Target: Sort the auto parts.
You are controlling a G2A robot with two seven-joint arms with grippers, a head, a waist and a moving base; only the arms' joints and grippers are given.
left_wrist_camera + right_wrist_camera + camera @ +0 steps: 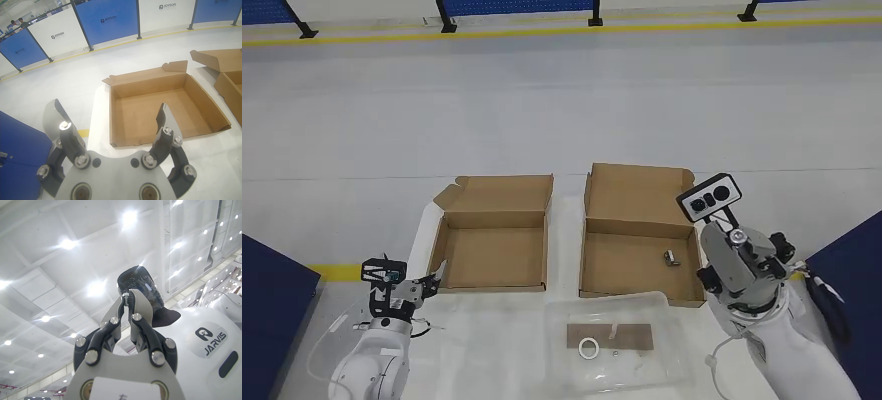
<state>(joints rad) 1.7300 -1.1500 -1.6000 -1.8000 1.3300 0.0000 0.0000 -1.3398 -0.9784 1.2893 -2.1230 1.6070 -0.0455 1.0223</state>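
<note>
Two cardboard boxes: both open, lids folded back toward 12 o'clock, side by side on the white table [564,250] with a strip of bare table between them.
Left box [492,255]: at 10 o'clock on the table; its floor shows plain brown in the top and left wrist views.
Right box [637,262]: at 1 o'clock on the table; a small metal part [671,257] lies on its floor, near the 3 o'clock wall.
Clear tray [652,368]: at 6 o'clock, just in front of the right box's near wall; a brown cardboard sheet [627,335] lies flat inside it.
White ring [588,348]: flat in the tray at the sheet's 7 o'clock corner, partly over it. A tiny piece [614,352] sits near the ring at its 3 o'clock, too small to name.
Left gripper [109,106]: at 9 o'clock over the table's edge, just off the left box's near corner. It points toward 1 o'clock at that box, fingers spread wide apart with nothing between them.
Right gripper [127,298]: raised at 4 o'clock beside the right box's near corner and turned up toward the ceiling, fingers pinched on a bolt.
Bolt [125,298]: small and silver, cap head uppermost, threaded shank below. It is held at the very tips, between the ridged pads, well clear of the table.
</note>
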